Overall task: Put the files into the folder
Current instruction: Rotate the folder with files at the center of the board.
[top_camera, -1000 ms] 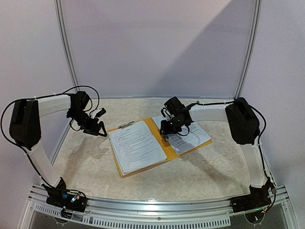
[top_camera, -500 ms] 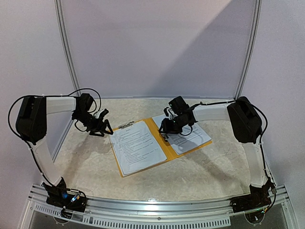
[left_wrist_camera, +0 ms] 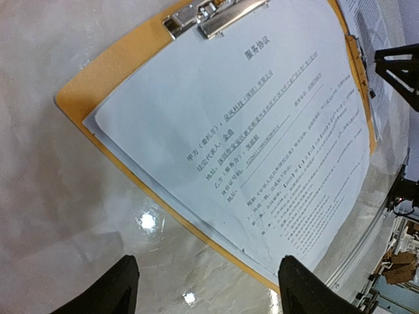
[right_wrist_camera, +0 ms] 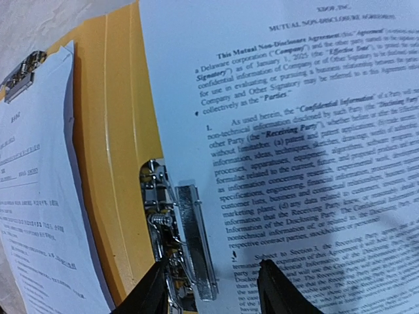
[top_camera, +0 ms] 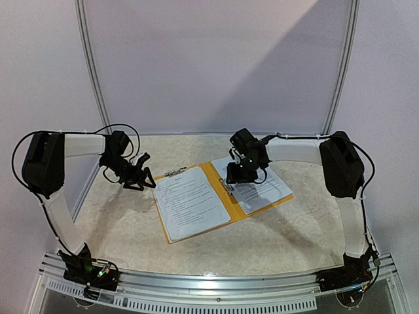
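Mid-worktop, the folder (top_camera: pixel 219 196) is lying open, holding the files (top_camera: pixel 190 201). My right gripper (right_wrist_camera: pixel 209 288) is hovering, fingers apart, over its side clip (right_wrist_camera: pixel 190 245); my left gripper (left_wrist_camera: pixel 206 288) is waiting open.

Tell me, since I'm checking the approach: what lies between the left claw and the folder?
Only bare table, seen in the top external view: the left claw hangs open beside the folder.

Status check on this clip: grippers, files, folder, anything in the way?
Left gripper open, empty, beside the folder. Right gripper open over the side clip. Files lie on both halves of the open folder. Nothing blocking.
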Tool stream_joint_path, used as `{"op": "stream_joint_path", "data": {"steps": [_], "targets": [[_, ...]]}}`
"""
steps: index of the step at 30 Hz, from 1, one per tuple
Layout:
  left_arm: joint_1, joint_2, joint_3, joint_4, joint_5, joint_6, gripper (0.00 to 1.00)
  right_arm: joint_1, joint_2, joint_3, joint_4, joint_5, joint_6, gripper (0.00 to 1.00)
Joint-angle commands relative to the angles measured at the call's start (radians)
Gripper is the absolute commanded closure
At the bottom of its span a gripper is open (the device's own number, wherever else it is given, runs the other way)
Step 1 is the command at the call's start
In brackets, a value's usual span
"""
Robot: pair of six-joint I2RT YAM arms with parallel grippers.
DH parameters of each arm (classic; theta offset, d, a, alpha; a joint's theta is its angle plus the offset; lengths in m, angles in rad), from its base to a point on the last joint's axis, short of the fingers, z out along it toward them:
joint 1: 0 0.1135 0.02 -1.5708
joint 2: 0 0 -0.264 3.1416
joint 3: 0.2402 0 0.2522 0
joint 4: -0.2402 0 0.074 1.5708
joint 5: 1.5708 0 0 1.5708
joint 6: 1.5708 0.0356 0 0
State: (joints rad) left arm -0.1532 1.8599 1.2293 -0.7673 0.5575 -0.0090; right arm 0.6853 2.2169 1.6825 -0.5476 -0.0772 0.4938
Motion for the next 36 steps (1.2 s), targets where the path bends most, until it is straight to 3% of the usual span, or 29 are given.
{"op": "stream_joint_path", "data": {"steps": [1, 5, 14, 21, 27, 35, 36], "targets": [[-0.008, 0.024, -0.016, -0.001, 0.008, 0.009, 0.25, 0.039, -0.037, 0.088, -0.152, 0.154, -0.073, 0.51], [-0.008, 0.016, -0.014, -0.003, 0.006, 0.029, 0.26, 0.093, 0.060, 0.198, -0.267, 0.267, -0.119, 0.49], [-0.008, 0.011, -0.015, -0.001, 0.005, 0.036, 0.26, 0.128, 0.219, 0.328, -0.340, 0.302, -0.194, 0.52], [-0.009, 0.018, -0.025, -0.001, 0.009, 0.035, 0.26, 0.128, 0.266, 0.341, -0.369, 0.325, -0.183, 0.67], [-0.008, 0.015, -0.011, -0.010, 0.004, 0.037, 0.24, 0.094, 0.237, 0.245, -0.299, 0.293, -0.121, 0.78], [-0.008, 0.013, -0.003, 0.004, 0.025, 0.019, 0.20, 0.003, 0.097, -0.069, -0.024, 0.102, -0.029, 0.80], [-0.008, 0.017, -0.004, 0.008, 0.035, 0.015, 0.16, -0.003, 0.096, -0.080, -0.009, 0.091, -0.023, 0.80]]}}
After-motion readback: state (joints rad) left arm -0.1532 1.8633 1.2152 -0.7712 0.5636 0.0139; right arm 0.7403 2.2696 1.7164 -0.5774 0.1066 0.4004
